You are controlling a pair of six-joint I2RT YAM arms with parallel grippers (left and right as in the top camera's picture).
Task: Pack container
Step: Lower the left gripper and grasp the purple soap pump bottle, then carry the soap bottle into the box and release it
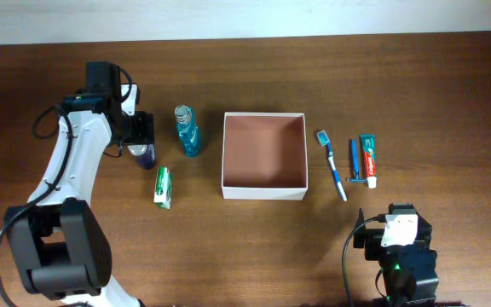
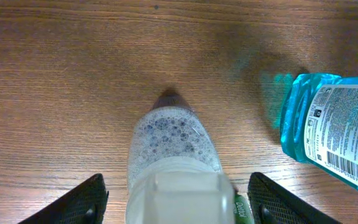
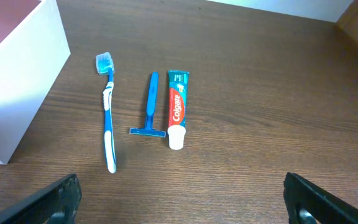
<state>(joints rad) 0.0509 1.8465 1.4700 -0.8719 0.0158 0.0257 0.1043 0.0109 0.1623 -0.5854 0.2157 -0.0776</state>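
Observation:
The container (image 1: 262, 194) is a square white box with a reddish-brown inside, at the table's middle; its wall also shows in the right wrist view (image 3: 17, 93). My left gripper (image 1: 141, 141) is open and straddles an upright foamy bottle with a pale cap (image 2: 176, 168), with a gap on each side of it. A blue mouthwash bottle (image 1: 187, 130) lies just right of it. A green-and-white Dettol pack (image 1: 163, 187) lies in front. My right gripper (image 1: 396, 234) is open and empty near the front edge, with a toothbrush (image 3: 109, 112), razor (image 3: 150, 106) and toothpaste (image 3: 177, 109) ahead of it.
The toothbrush (image 1: 332, 165), razor (image 1: 355, 162) and toothpaste (image 1: 367, 159) lie in a row right of the container. The mouthwash bottle (image 2: 334, 134) is close to my left gripper's right finger. The table's back edge meets a pale wall.

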